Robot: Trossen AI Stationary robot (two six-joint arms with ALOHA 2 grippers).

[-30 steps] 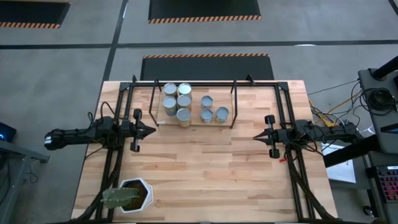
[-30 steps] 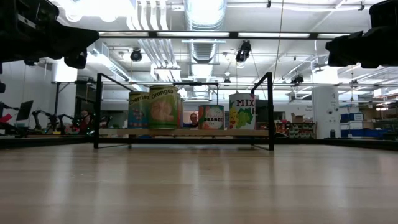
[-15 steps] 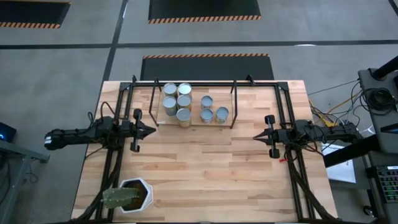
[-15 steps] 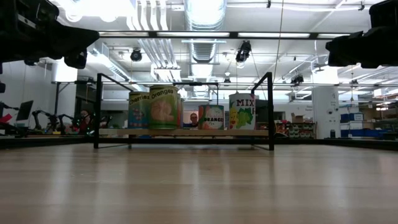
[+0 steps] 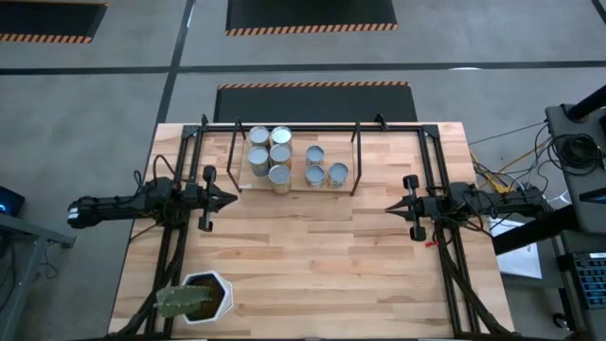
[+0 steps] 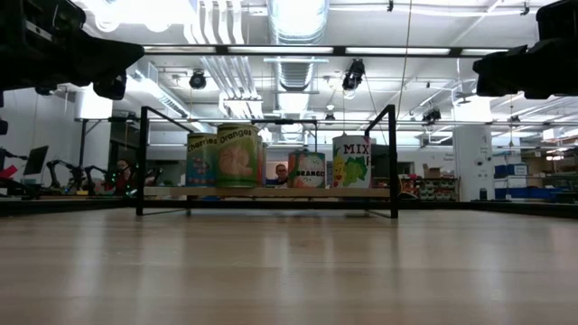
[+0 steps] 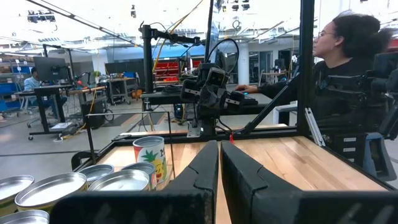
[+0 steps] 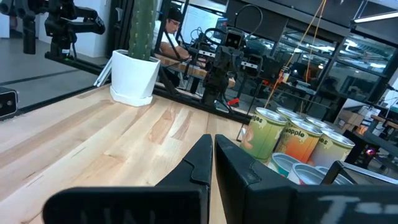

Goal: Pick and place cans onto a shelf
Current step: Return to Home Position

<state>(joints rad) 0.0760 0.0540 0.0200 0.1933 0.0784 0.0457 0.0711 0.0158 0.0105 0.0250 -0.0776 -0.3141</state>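
I am holding my left gripper (image 5: 232,199) just off the left front corner of the shelf (image 5: 339,144), above the table (image 5: 312,256), with its tip pointing along the shelf's front edge. Its two fingers (image 7: 205,177) are pressing together with only a thin slit between them, and they are grasping nothing. I am holding my right gripper (image 5: 388,207) off the shelf's right front corner, a little farther from the shelf than the left one, pointing back toward it. Its fingers (image 8: 198,163) are likewise lying clenched and are carrying nothing.

The cans (image 5: 280,154) are all standing upright on the shelf, silvery tops up. A tight cluster is sitting at the shelf's left end and a smaller group is sitting near its right end, while a narrow gap between them is showing bare wood. From table height the cans (image 6: 237,155) are lining up on the shelf board (image 6: 271,191) between its black rod legs, showing fruit and vegetable labels.

A white hexagonal plant pot (image 5: 206,296) is standing well apart from the shelf, out beyond its left front corner at the table's edge. A person (image 7: 345,62) is sitting beyond the table, past the shelf's right side.
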